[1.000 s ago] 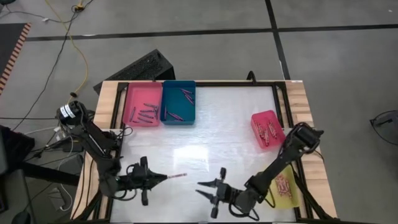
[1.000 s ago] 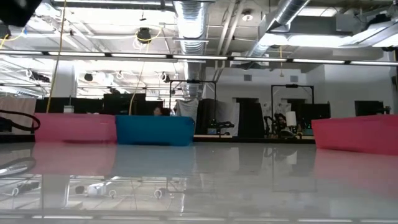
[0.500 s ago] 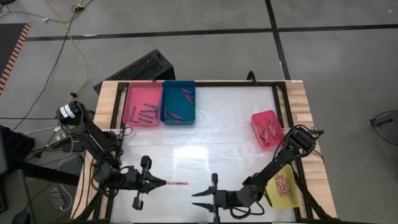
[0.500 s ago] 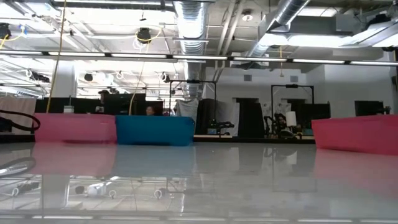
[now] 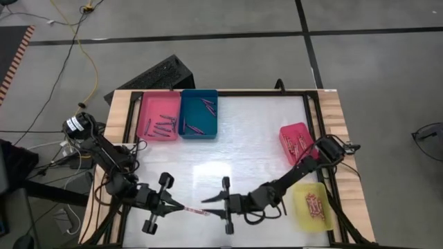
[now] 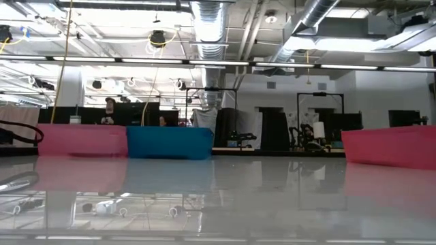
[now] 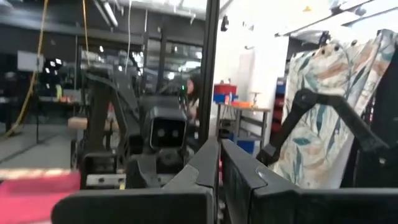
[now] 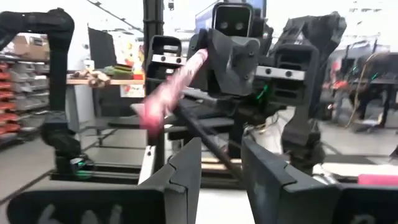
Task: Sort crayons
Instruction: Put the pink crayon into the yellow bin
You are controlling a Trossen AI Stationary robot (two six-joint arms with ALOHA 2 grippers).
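Observation:
In the high view my left gripper [image 5: 178, 206] hangs over the table's near edge, left of the middle. It is shut on a pink-red crayon [image 5: 197, 211]. My right gripper [image 5: 208, 209] faces it from the right, open, its fingertips close around the crayon's free end; whether they touch it, I cannot tell. In the right wrist view the crayon [image 8: 166, 88] sticks out of the left gripper [image 8: 214, 53] toward the camera, above my right fingers [image 8: 186, 171]. More crayons lie in the trays. My left gripper pinches the crayon by one end [image 8: 200, 59] between its two fingertips. The fingers come level from the table's left and lie along the crayon, which sticks out ahead of them toward the right gripper. The crayon is lifted clear of the table.
A pink tray [image 5: 158, 116] and a blue tray [image 5: 199, 114] stand side by side at the far left. A red tray [image 5: 297, 144] stands at the right edge and a yellow tray [image 5: 313, 206] at the near right. The white table top [image 5: 242, 152] between them is bare.
My right gripper has gone toward the table's left, up to the left gripper, and has turned level to face it. My left gripper has shifted slightly toward the near edge and turned, so the crayon's free end has swung from the far side toward the near side.

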